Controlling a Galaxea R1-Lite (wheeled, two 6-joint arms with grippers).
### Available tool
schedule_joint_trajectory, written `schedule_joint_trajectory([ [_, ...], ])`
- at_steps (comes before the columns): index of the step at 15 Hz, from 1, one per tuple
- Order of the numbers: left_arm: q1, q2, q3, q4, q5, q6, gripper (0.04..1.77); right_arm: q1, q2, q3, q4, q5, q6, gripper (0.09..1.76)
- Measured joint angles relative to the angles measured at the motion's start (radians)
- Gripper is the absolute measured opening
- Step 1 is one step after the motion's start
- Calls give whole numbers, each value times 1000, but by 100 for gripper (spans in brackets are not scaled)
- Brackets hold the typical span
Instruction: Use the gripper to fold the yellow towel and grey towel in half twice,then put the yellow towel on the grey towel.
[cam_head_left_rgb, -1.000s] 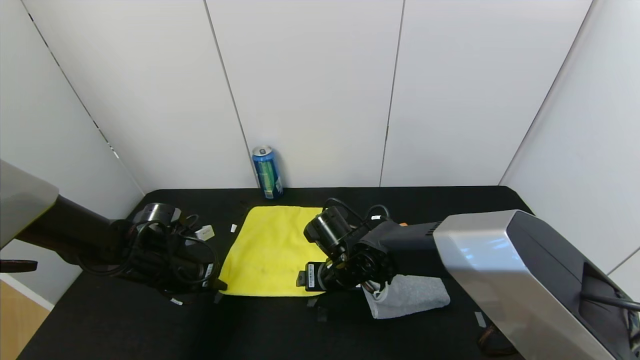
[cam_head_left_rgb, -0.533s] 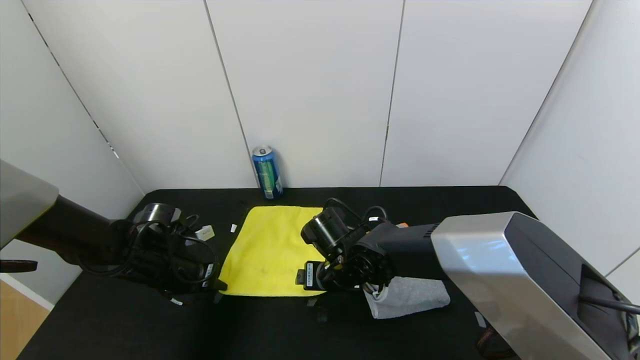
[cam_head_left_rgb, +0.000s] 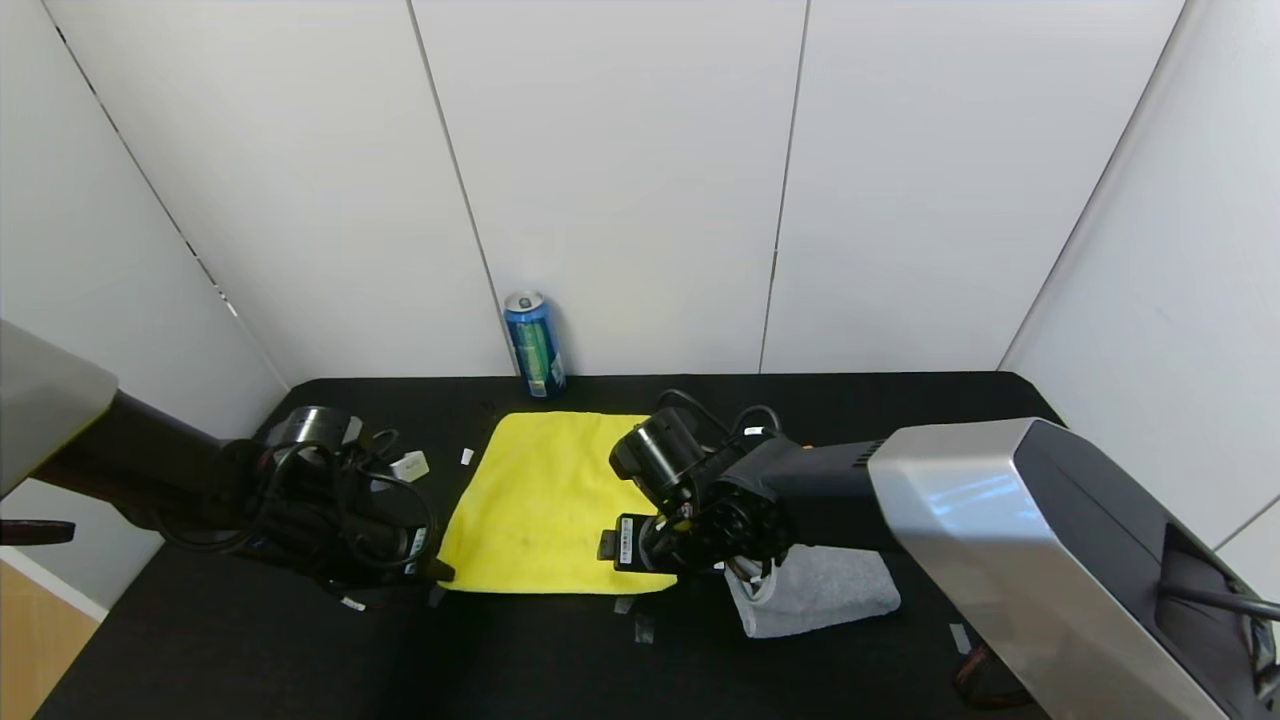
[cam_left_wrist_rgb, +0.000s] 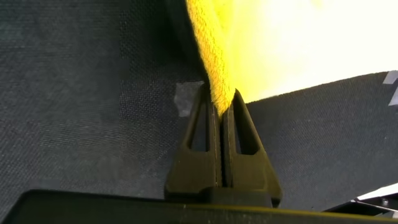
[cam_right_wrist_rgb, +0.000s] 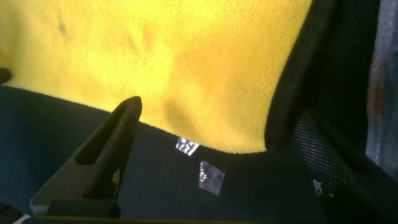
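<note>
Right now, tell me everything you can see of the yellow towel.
The yellow towel is a bright yellow, fluffy-looking cloth lying spread flat on the black table, roughly square, in front of a blue can. The left gripper is shut on its near left corner, with the edge pinched between the fingers. The right gripper stands open over the near right corner, its fingers straddling the edge without pinching it. The grey towel lies folded to its right; contact between them cannot be seen.
</note>
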Motion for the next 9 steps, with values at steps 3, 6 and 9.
schedule_joint_trajectory([
  [3, 0, 0, 0, 0, 0, 0, 12, 7, 0, -1, 0, 0, -1, 170],
  [6, 0, 0, 0, 0, 0, 0, 12, 11, 0, -1, 0, 0, -1, 124],
  [9, 0, 0, 0, 0, 0, 0, 12, 10, 0, -1, 1, 0, 0, 87],
])
